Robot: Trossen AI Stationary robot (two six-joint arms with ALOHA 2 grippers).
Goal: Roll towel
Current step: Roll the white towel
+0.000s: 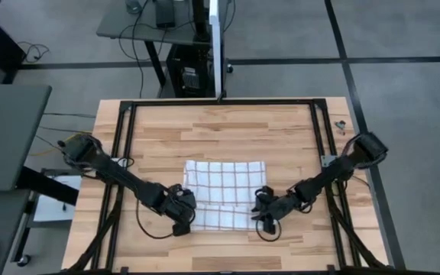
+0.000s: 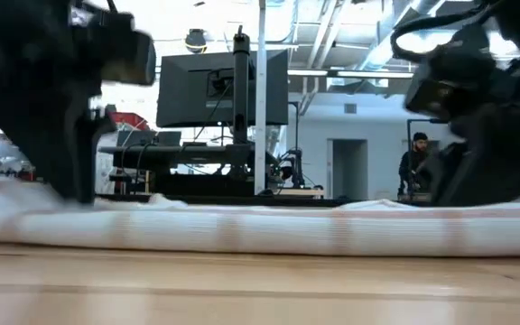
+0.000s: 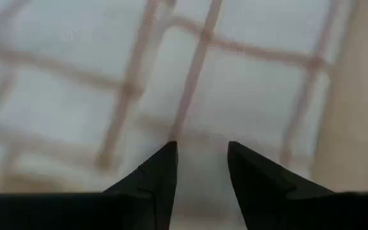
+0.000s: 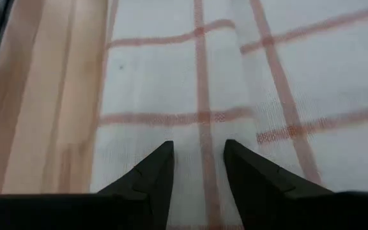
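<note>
A white towel with red-brown check lines (image 1: 224,191) lies flat on the wooden table. Its near strip (image 1: 220,218) is folded over, and in the low view it shows as a thick band (image 2: 260,230) across the table. My left gripper (image 1: 183,219) is at the towel's near left corner. My right gripper (image 1: 266,218) is at the near right corner. Both point down at the cloth with a narrow gap between the fingertips, as the left wrist view (image 3: 201,153) and the right wrist view (image 4: 198,153) show. No cloth is bunched between the fingers. My left gripper has its fingertips (image 3: 165,160) down at the towel's folded near strip (image 3: 197,115), slanting from above and from the left. I cannot tell whether they touch it. My right gripper has its fingertips (image 4: 161,156) down at the near strip (image 4: 200,121) beside the towel's right edge, slanting from above. I cannot tell whether they touch it.
A black frame (image 1: 220,103) runs round the table top. Bare wood (image 1: 220,126) lies beyond the towel's far edge. A small metal object (image 1: 341,124) sits by the right rail. Monitors and a person (image 2: 418,162) show in the room behind.
</note>
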